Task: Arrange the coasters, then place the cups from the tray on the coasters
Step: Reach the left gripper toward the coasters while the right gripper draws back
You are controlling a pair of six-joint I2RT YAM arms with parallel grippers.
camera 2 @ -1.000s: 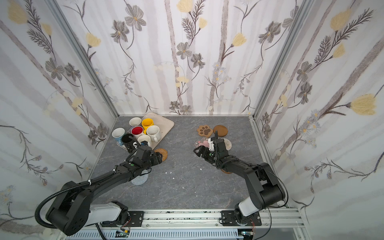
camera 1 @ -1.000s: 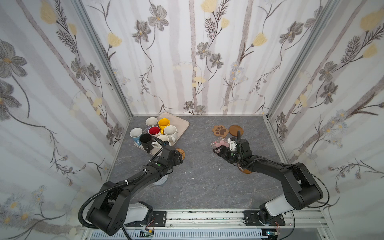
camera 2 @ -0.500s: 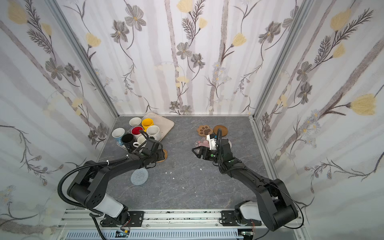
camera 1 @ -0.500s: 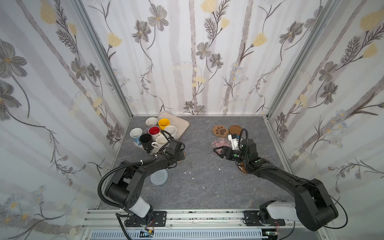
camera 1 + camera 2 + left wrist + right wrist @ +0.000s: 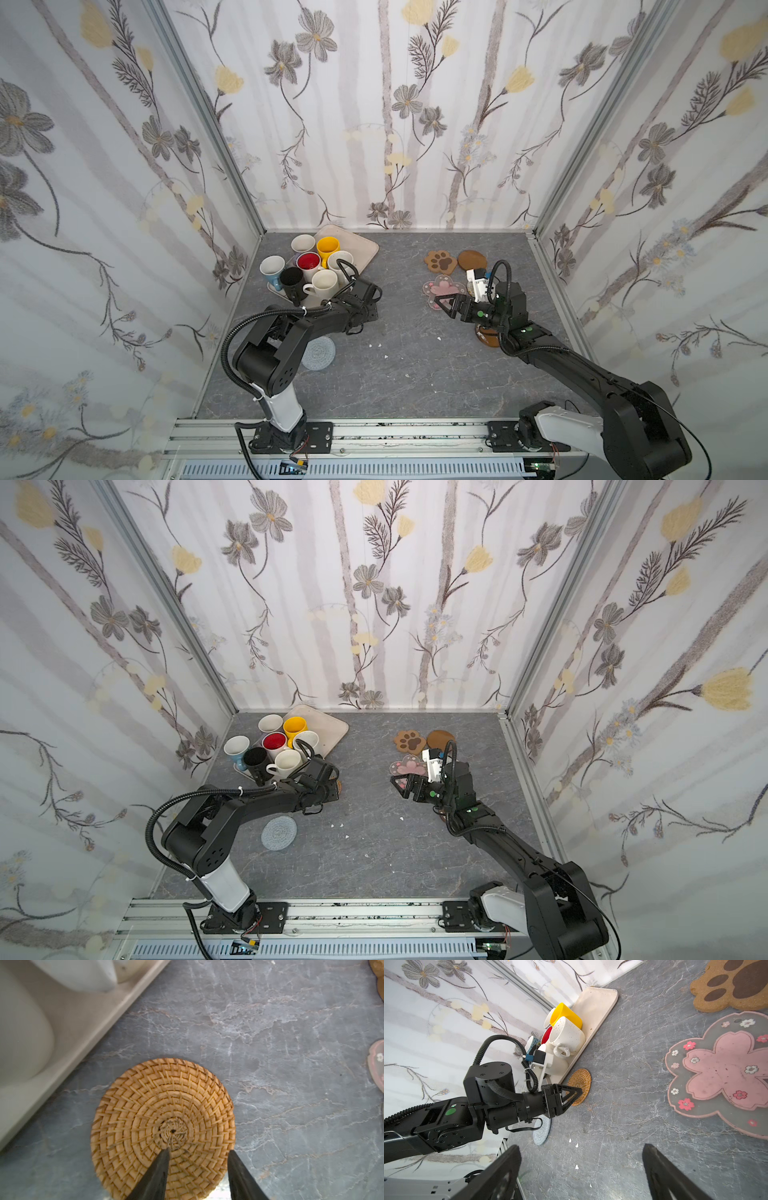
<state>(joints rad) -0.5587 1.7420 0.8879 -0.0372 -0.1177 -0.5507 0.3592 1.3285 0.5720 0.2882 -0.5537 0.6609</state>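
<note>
Find the woven rattan coaster [image 5: 162,1118] lying flat on the grey table [image 5: 291,1043], just beside the long rim of the tray [image 5: 93,1028] and close to the cups [image 5: 324,280]. Note the left gripper [image 5: 198,1151] low over its near half, jaws parted, one tip by the woven centre and the other at the coaster's edge, clasping nothing visible. Judging the spot too close to the tray for setting a cup down cleanly, slide or lift the coaster toward open table, well apart from the grey-blue crocheted coaster [image 5: 318,353]. Press lightly; expect the weave to snag a fingertip. Leave the right gripper [image 5: 580,1146], jaws spread wide and empty, near the pink blossom coaster [image 5: 726,1072].
</note>
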